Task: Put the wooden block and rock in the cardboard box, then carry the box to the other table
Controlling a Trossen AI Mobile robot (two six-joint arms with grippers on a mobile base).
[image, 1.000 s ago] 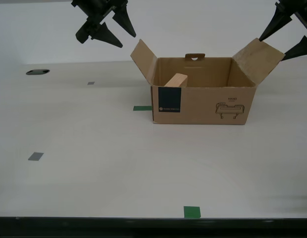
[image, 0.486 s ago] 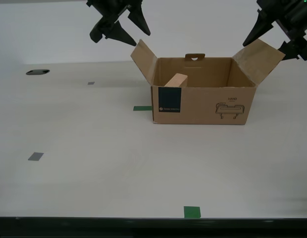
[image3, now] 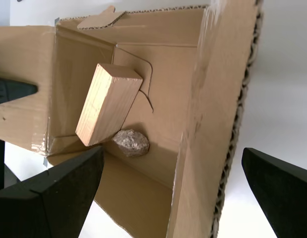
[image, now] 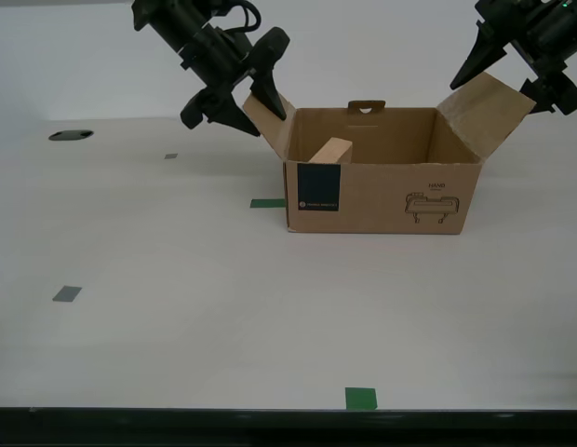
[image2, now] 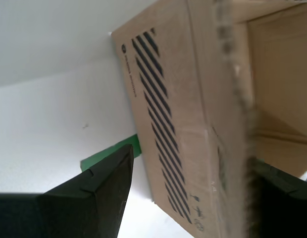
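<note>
The cardboard box [image: 391, 196] stands open on the table, side flaps raised. The wooden block [image: 331, 151] leans inside it toward the exterior view's left. In the first wrist view the block [image3: 108, 101] rests tilted against the box's inner wall [image3: 158, 89], with the rock [image3: 131, 143] on the floor beside its lower end. The box wall hides the rock in the exterior view. My first gripper [image: 498, 88] [image3: 172, 150] is open, straddling the flap on the exterior view's right. My second gripper [image: 270, 126] [image2: 193, 158] is open astride the striped flap [image2: 163, 99] on the exterior view's left. The other table is out of view.
The box sits on a smooth off-white table [image: 177, 251]. Green tape marks lie beside the box [image: 268, 203] and at the near edge [image: 361, 399]. Grey marks [image: 67, 293] [image: 170, 155] and a dark round hole [image: 71, 135] lie toward the exterior view's left.
My second gripper has dropped from above onto the flap on the exterior view's left. My first gripper has moved inward over the other flap. Box and block have not moved.
</note>
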